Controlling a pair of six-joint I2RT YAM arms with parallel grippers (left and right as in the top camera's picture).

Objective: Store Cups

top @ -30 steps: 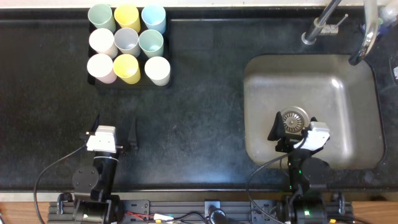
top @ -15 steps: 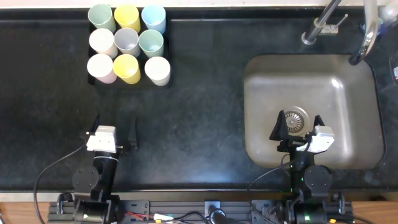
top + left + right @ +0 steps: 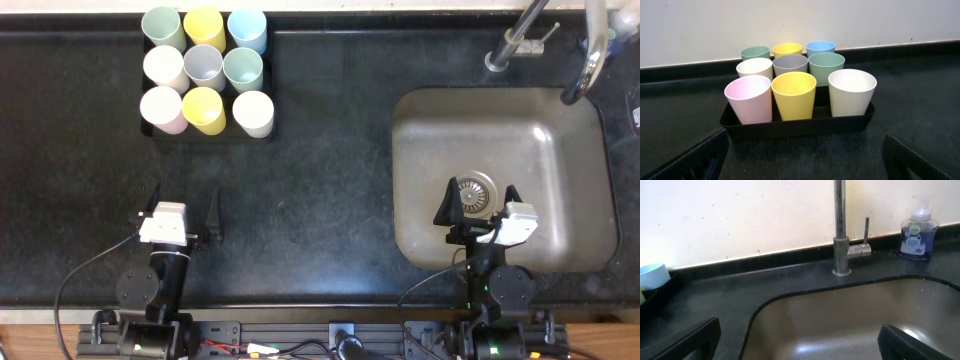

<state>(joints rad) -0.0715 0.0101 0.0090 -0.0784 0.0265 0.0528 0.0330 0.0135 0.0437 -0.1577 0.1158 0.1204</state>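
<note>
In the top view the left tool (image 3: 187, 210) hung released over the bare tabletop (image 3: 320, 200), with its fingers wide apart and nothing between them. The cups (image 3: 205, 68) lay at 12 o'clock from it. There were nine, upright in three rows inside a black tray (image 3: 800, 126), and the tray was full. The tabletop between this tool and the tray was free, so a straight way forward looked open to me. The right tool (image 3: 479, 200) was also released and empty, over the sink (image 3: 560, 150). From it the tray lay at 10 o'clock, well apart, so the left arm was clearly nearer. Just behind the tray rose the wall (image 3: 865, 20), which left little room there.
</note>
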